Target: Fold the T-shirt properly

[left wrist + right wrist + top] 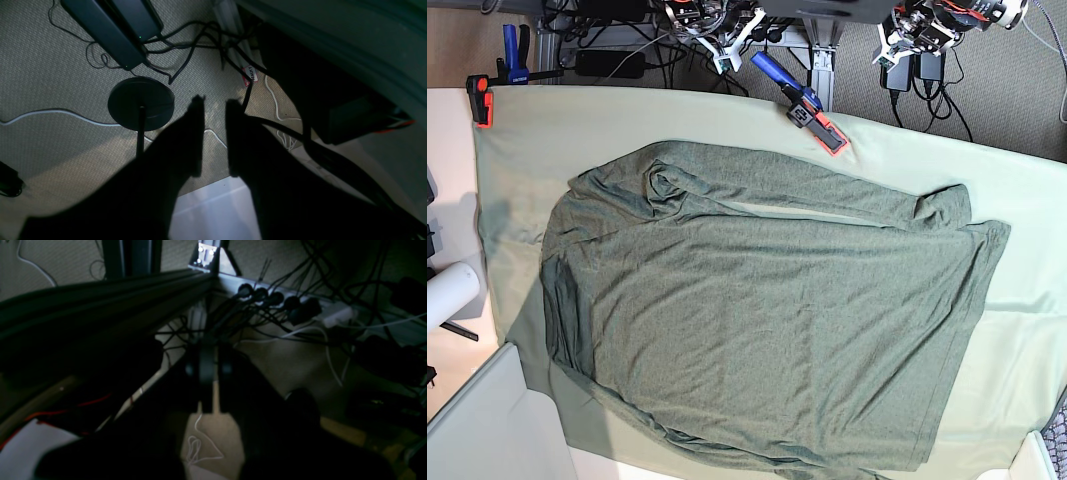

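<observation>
Base view shows the T-shirt [767,320] spread nearly flat across the mint-green table cloth [907,160], both sleeves bunched along its far edge, with no fold made in the body; by that, the whole folding job looks undone. Both arms sit behind the table's far edge, well apart from the garment. Left gripper [215,133] hangs over carpet and cables with its fingers [196,133] spread and nothing between them. Right gripper [213,383] points at a power strip [300,306]; its fingers stand almost together, a thin gap showing, holding nothing.
</observation>
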`<action>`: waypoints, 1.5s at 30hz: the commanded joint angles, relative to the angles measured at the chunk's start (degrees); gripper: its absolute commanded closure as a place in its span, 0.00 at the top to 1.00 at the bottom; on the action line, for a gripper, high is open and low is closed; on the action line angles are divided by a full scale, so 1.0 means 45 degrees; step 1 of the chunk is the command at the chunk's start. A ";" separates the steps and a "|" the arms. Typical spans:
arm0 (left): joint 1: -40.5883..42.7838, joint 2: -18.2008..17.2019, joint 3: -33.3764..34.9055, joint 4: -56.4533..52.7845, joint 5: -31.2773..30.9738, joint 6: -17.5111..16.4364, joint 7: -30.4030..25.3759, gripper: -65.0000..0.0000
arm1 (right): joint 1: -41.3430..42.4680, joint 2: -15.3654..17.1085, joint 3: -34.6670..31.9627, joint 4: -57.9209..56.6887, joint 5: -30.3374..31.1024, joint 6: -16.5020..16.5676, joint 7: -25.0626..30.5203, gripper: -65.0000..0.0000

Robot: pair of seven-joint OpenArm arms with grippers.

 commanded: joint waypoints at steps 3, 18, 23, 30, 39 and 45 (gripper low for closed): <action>-0.0053 0.0068 0.0024 0.0058 -0.0024 -0.0228 0.0000 0.18 | 0.0058 0.0073 -0.0019 0.0097 -0.0039 0.0131 0.0155 0.03; -0.0049 0.0063 0.0024 0.0296 -0.0015 -0.0233 0.0505 0.18 | 0.0010 0.0253 -0.0019 0.0092 -0.0034 0.0189 0.0146 0.03; 0.0500 -0.0155 0.0024 0.1549 -0.0034 -0.0690 0.1069 0.18 | -0.0359 0.0685 -0.0019 0.0117 -0.0034 0.0194 0.0146 0.03; 0.2448 -0.0967 0.0019 0.4381 -0.1234 -0.2885 0.0748 0.18 | -0.1710 0.1389 -0.0019 0.1166 -0.0029 0.0597 0.0146 0.03; 0.6139 -0.2249 0.0019 1.0559 -0.1433 -0.3002 0.0481 0.18 | -0.4911 0.2123 -0.0019 0.5158 0.1428 0.1355 0.0136 0.03; 0.8296 -0.2623 -0.0311 1.4382 -0.2084 -0.3002 0.0495 0.18 | -0.7174 0.2735 -0.0019 0.8145 0.1545 0.1384 0.0136 0.03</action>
